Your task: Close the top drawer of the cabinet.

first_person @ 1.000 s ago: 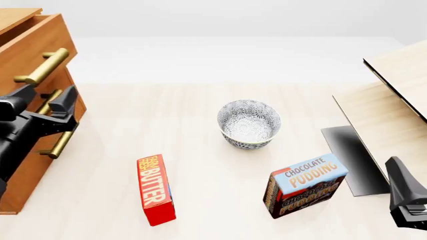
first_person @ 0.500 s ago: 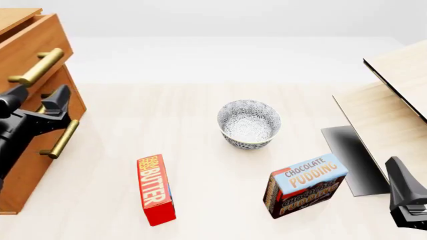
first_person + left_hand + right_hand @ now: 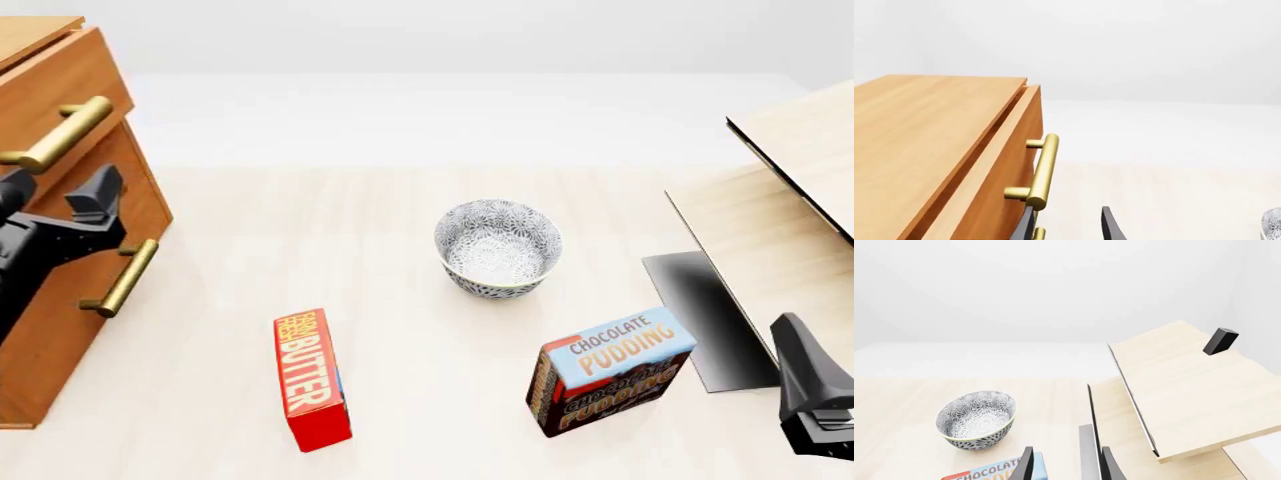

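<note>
The top drawer sits at the surface's far left, nearly flush in the cabinet. The left gripper is spread wide against the drawer front, just below its handle, holding nothing. The right gripper hovers near the pudding box, parted and empty.

cabinet cut off at left
</note>
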Tool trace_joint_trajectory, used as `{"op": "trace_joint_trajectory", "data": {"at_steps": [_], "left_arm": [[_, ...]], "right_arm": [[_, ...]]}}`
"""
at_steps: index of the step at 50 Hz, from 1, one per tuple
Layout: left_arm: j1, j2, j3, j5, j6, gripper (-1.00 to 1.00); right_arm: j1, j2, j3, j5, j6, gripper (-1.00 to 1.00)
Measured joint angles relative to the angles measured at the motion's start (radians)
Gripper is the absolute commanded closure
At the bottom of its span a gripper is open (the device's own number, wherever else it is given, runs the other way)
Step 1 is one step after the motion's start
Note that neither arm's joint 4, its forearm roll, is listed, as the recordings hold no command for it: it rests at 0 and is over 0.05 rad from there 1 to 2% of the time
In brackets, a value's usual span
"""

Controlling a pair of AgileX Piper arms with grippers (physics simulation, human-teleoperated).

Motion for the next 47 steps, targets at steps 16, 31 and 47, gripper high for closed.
{"op": "trace_joint_trajectory", "data": {"at_steps": [16, 31, 47], "left_arm": [[0.061, 0.022, -0.014, -0.007, -0.002, -1.00], [0.130, 0.043, -0.020, -0.028, -0.028, -1.00], [0.157, 0.046, -0.016, -0.042, -0.071, -1.00]], "right_arm": [[0.000, 0.000, 0.000, 0.000, 0.000, -1.00], [0.000, 0.000, 0.000, 0.000, 0.000, -1.00], [0.000, 0.000, 0.000, 0.000, 0.000, -1.00]]}}
